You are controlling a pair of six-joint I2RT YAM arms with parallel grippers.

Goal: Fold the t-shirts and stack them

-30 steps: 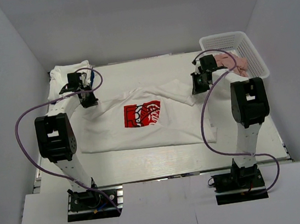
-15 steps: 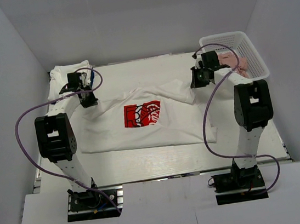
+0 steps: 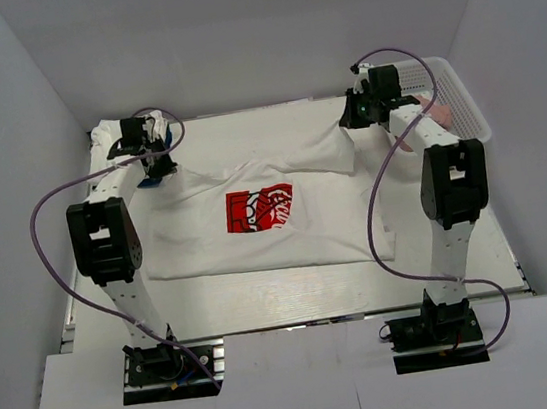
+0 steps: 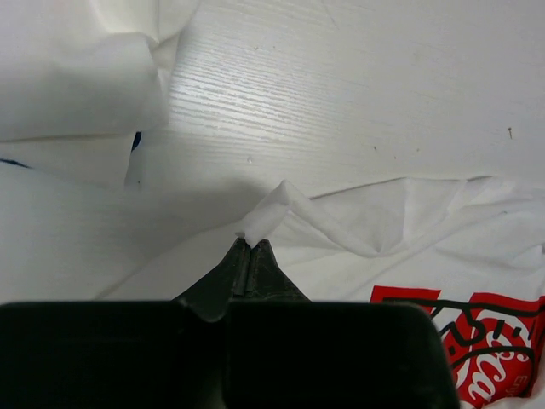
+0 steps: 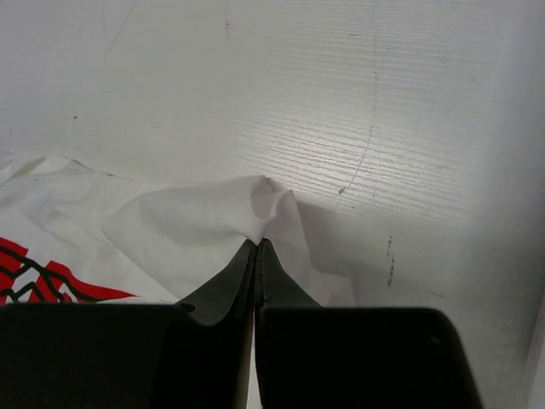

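A white t-shirt (image 3: 287,233) with a red square chest print (image 3: 260,208) lies spread on the table, its far edge lifted at both shoulders. My left gripper (image 3: 152,163) is shut on the shirt's left shoulder fabric (image 4: 268,213), pinched at the tips (image 4: 249,245). At the far right my right gripper (image 3: 354,113) is shut on the right shoulder fabric (image 5: 255,213), cloth bunched at its tips (image 5: 257,244). A folded white t-shirt bundle (image 3: 119,144) sits at the far left corner, also in the left wrist view (image 4: 77,94).
A white plastic basket (image 3: 461,99) holding pink cloth (image 3: 435,115) stands at the far right corner. Purple cables loop from both arms. White walls enclose the table on three sides.
Both grippers have moved toward the far edge and lifted, pulling the shirt's shoulders up and back. The right gripper closed on the fabric during this second.
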